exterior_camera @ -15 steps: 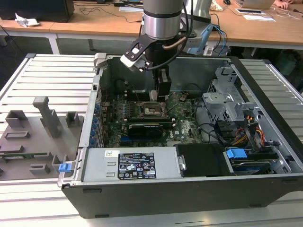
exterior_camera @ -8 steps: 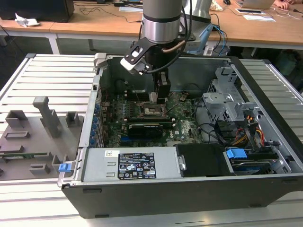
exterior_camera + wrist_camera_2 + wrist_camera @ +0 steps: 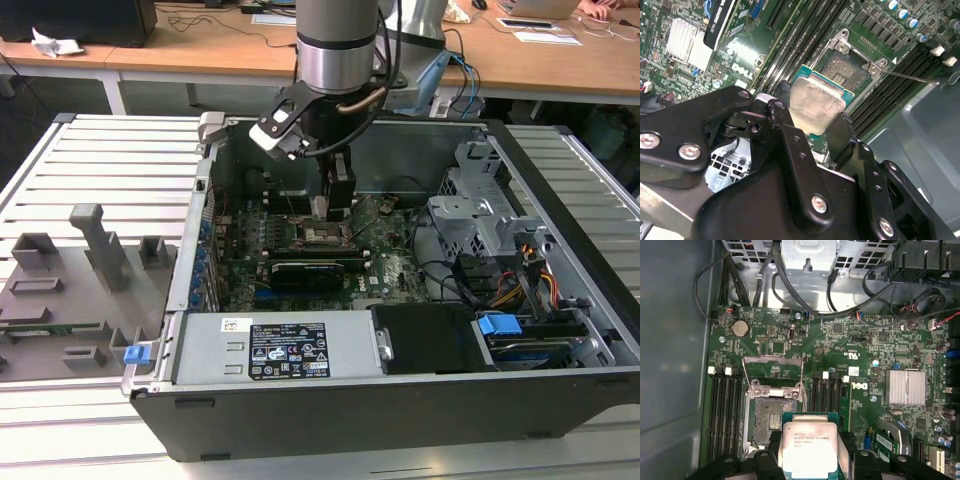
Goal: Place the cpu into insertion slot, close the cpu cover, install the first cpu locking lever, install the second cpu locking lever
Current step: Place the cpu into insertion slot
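Holding the cpu flat, the gripper hangs just above the slot. Its two black fingers are clamped on the cpu, one on each side. The silver face of the cpu looks up. The cpu is not in the slot yet; in both wrist views it covers one edge of the slot, and the rest of the slot shows bare and grey. The cover is swung open, away from the slot. A thin lever sticks out from one corner of the slot. In the exterior view the arm stands at 12 o'clock and points down into the open case. The slot is near the middle of the case, right under the gripper. A long black card lies just beside the slot at 6 o'clock. A metal cage is at 3 o'clock from it. A grey tray sits outside the case at 9 o'clock.
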Motion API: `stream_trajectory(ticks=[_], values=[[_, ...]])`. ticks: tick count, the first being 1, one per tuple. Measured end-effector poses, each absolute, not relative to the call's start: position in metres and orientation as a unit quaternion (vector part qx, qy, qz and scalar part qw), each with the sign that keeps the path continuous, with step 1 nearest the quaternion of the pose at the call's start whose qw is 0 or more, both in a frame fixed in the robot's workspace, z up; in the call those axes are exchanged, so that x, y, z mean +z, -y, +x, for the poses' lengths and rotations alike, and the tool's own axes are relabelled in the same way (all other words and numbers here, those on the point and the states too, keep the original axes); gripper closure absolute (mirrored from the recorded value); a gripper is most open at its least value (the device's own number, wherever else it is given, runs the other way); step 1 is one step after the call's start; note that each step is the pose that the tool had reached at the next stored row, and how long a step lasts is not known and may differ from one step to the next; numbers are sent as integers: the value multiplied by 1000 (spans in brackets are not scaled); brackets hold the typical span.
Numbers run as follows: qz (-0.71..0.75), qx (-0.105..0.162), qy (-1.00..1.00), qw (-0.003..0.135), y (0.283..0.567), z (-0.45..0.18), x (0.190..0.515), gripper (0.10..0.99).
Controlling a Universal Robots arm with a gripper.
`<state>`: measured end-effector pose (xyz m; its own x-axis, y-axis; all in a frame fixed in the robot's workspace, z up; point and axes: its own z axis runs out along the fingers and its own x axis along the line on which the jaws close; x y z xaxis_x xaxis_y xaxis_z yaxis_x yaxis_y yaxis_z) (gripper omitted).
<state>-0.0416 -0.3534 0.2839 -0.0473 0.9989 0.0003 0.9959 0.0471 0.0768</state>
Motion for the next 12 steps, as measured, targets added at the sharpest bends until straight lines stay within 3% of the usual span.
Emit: stream_trajectory(ticks=[12], values=[[699,28,-714,27,351,-44,276,561]])
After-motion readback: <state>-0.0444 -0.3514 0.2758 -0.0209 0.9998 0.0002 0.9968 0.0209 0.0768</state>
